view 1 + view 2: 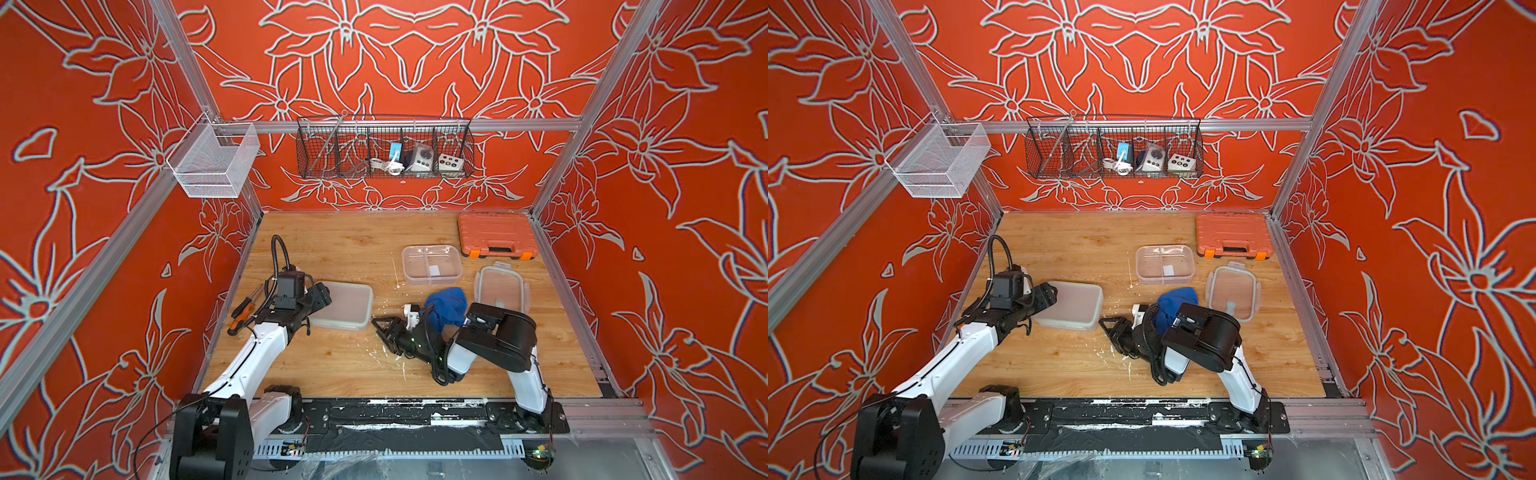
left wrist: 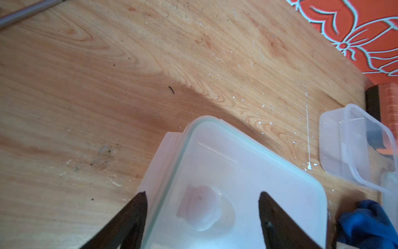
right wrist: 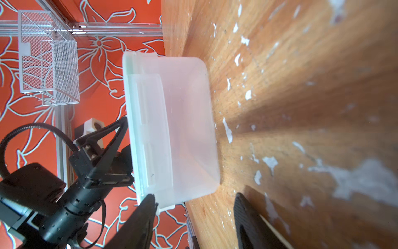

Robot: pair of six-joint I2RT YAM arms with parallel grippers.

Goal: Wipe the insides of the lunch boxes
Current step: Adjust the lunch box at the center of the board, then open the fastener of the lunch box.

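One lunch box point(image 1: 432, 264) point(image 1: 1165, 264) stands uncovered at the back right, with an inner divider and a white label. The other lunch box point(image 1: 347, 305) point(image 1: 1075, 305) point(image 2: 237, 172) point(image 3: 185, 129) sits left of centre with a frosted lid on it. My left gripper point(image 1: 323, 294) point(image 2: 202, 196) is open at that box's left end, one finger outside the lid's edge and one over the lid. My right gripper point(image 1: 380, 326) point(image 3: 195, 195) hovers low over the table just right of the covered box, open and empty. A blue cloth point(image 1: 446, 305) point(image 2: 366, 222) lies behind the right wrist.
A loose clear lid point(image 1: 500, 289) with snap flaps lies right of the cloth. An orange tool case point(image 1: 496, 235) sits in the back right corner. Screwdrivers point(image 1: 245, 309) lie along the left edge. White flecks dot the wooden table point(image 1: 332, 249).
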